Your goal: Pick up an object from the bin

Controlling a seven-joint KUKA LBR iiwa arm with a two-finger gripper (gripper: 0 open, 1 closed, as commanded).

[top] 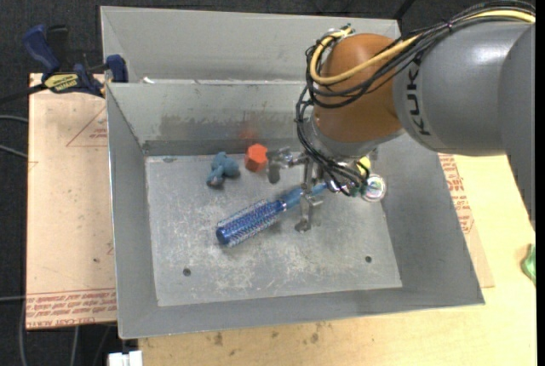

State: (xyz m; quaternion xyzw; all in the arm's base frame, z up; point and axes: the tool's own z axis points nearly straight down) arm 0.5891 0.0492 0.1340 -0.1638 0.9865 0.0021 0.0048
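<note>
On the left of the bin (255, 279) floor, near the back wall, lies a small blue-grey lumpy piece (223, 168) (what kind of thing it is I cannot tell), and just beside it to the right is a small orange block (256, 157). Neither bears any writing that can be read.

In front of them, about mid-floor, a blue brush (249, 223) lies slantwise. Its dark bristled head points to the front left and its paler, smoother handle runs up to the right. The gripper (289, 194) is down at that handle end, its fingers (304, 218) spread apart with one on each side of the handle. The brush lies flat on the floor, so the fingers look to be round it rather than clamped on it.

I would judge the brush to be light and stiff in the handle. The bristles would give and slip under the fingers, so the bare handle where the gripper stands is the better hold. Taken that far from the middle, the head may well droop or swing when lifted.

Further right, under the wrist, sits a small round shiny thing (372, 186), partly hidden. On the grey arm (477, 92) the letters "KUK" can be read, the rest running out of sight.
</note>
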